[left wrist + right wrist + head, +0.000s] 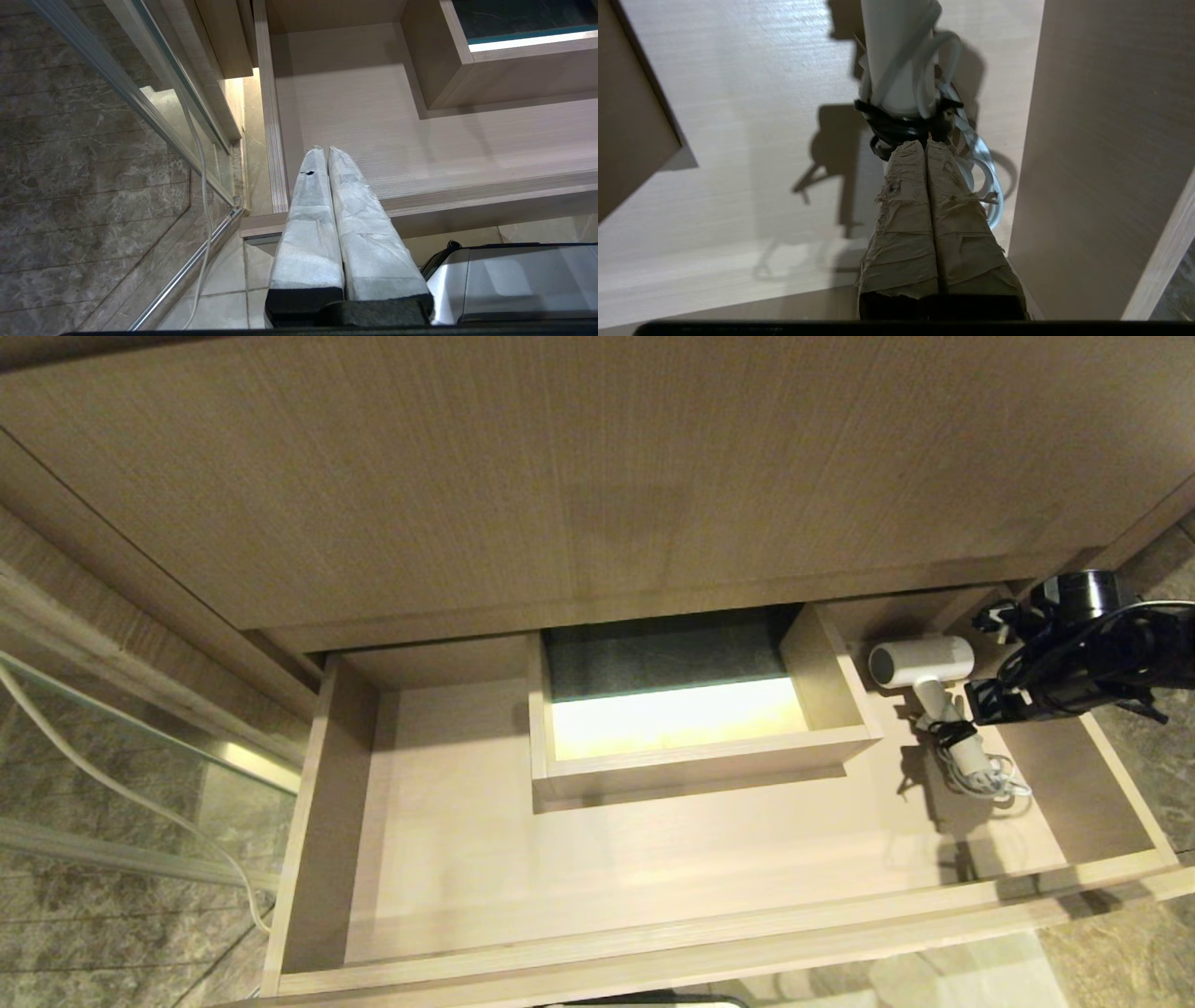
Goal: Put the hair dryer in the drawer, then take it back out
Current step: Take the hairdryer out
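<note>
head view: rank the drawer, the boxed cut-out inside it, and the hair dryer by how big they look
1. drawer, by far the largest
2. boxed cut-out
3. hair dryer, smallest, at the drawer's right end

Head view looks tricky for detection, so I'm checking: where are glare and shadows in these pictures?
Head view: the boxed cut-out in the drawer glows bright, nearly washed out; the hair dryer throws a dark shadow toward the drawer front. Right wrist view: the right tool and cord cast hard shadows on the drawer floor. Left wrist view: evenly lit.
</note>
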{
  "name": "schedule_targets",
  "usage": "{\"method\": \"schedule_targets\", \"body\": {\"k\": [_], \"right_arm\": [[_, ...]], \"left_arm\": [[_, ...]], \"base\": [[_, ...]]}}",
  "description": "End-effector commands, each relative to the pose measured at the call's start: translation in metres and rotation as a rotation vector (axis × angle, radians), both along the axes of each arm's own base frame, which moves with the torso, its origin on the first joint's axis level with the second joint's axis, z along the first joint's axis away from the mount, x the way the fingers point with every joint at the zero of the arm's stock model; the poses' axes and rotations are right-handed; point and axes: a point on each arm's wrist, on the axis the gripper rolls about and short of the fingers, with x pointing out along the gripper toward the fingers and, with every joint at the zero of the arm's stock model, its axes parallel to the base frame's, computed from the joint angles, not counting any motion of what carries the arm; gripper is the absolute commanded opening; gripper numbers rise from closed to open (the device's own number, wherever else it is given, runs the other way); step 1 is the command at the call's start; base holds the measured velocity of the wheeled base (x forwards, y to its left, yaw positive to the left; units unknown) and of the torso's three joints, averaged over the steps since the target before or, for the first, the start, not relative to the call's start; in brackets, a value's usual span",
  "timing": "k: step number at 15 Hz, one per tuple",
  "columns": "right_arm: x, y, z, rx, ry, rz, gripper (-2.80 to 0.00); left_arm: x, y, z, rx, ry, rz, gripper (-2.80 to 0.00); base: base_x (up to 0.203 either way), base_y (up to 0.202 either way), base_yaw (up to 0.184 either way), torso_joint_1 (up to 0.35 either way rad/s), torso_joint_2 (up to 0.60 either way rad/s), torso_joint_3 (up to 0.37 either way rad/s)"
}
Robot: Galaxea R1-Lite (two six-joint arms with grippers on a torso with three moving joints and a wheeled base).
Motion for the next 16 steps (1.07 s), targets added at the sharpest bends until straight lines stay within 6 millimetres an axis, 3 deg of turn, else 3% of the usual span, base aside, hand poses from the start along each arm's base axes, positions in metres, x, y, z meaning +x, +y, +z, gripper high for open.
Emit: {"method": "schedule_targets", "body": {"k": [1, 8, 16], "right_arm": [[-0.001, -0.002, -0.006, 0.004, 0.023, -0.006, 0.0], [0.036, -0.01, -0.038, 0.035, 0.011, 0.022, 0.0], [0.062, -0.023, -0.066, 0.07, -0.049, 0.06, 0.0]], "left_arm": [[0.0, 0.0, 0.0, 0.0, 0.001, -0.001, -2.8], [0.0, 0.0, 0.0, 0.0, 0.001, 0.0, -2.8], [0.0, 0.0, 0.0, 0.0, 0.001, 0.001, -2.8]], "base": [[0.0, 0.0, 0.0, 0.0, 0.0, 0.0], [0.0, 0.0, 0.0, 0.0, 0.0, 0.0], [0.0, 0.0, 0.0, 0.0, 0.0, 0.0]]}}
